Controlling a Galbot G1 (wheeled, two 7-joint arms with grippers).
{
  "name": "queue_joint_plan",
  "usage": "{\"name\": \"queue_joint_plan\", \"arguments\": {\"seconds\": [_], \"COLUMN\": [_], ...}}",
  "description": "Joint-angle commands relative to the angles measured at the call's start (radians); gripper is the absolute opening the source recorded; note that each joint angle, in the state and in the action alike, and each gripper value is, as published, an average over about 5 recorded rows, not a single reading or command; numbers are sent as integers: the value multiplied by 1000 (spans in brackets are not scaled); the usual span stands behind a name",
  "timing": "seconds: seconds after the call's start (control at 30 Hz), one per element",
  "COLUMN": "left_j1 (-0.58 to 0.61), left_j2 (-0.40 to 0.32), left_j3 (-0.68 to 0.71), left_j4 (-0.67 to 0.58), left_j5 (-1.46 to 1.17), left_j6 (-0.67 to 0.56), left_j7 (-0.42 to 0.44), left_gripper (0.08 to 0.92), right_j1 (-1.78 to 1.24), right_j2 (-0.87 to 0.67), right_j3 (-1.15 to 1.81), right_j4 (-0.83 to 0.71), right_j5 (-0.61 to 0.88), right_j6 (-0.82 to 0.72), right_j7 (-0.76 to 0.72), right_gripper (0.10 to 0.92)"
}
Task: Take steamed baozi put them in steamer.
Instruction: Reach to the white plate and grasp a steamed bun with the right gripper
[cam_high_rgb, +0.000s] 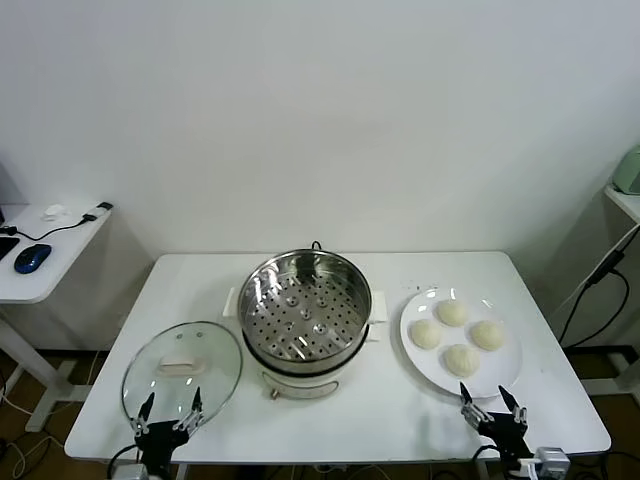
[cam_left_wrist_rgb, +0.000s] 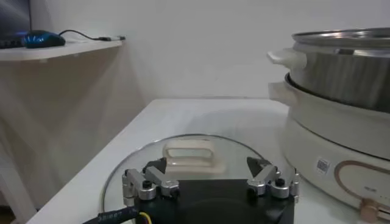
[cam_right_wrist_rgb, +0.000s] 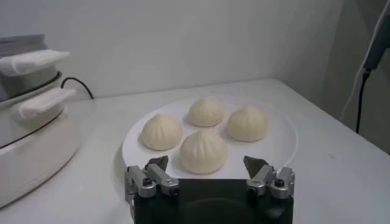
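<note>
Several cream-white pleated baozi (cam_high_rgb: 461, 359) (cam_right_wrist_rgb: 203, 151) lie on a white plate (cam_high_rgb: 503, 372) (cam_right_wrist_rgb: 280, 146) at the table's right. The shiny steel steamer (cam_high_rgb: 304, 309) (cam_left_wrist_rgb: 341, 79) with a perforated tray stands at the table's centre, nothing inside. My right gripper (cam_high_rgb: 491, 404) (cam_right_wrist_rgb: 207, 164) hangs open at the front edge just before the plate, nothing between its fingers. My left gripper (cam_high_rgb: 170, 411) (cam_left_wrist_rgb: 207, 165) stands open at the front left, by the near rim of the glass lid (cam_high_rgb: 182, 366) (cam_left_wrist_rgb: 183, 159).
The round glass lid with a cream handle lies flat left of the steamer. A side desk (cam_high_rgb: 40, 262) with a blue mouse (cam_high_rgb: 32, 257) stands far left. A black cable (cam_high_rgb: 590, 290) hangs at the right. The white table (cam_high_rgb: 350, 420) holds everything.
</note>
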Motion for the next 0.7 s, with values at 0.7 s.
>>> {"name": "queue_joint_plan", "arguments": {"seconds": [0.7], "left_j1": [-33], "left_j2": [29], "left_j3": [30], "left_j4": [10], "left_j5": [-36], "left_j6": [-2], "left_j7": [1], "left_gripper": [823], "right_j1": [1364], "right_j2": [-813], "right_j3": [-931], "right_j4": [-542], "right_j5": [-218], "right_j6": [-135], "right_j7": [-841], "right_gripper": [823]}}
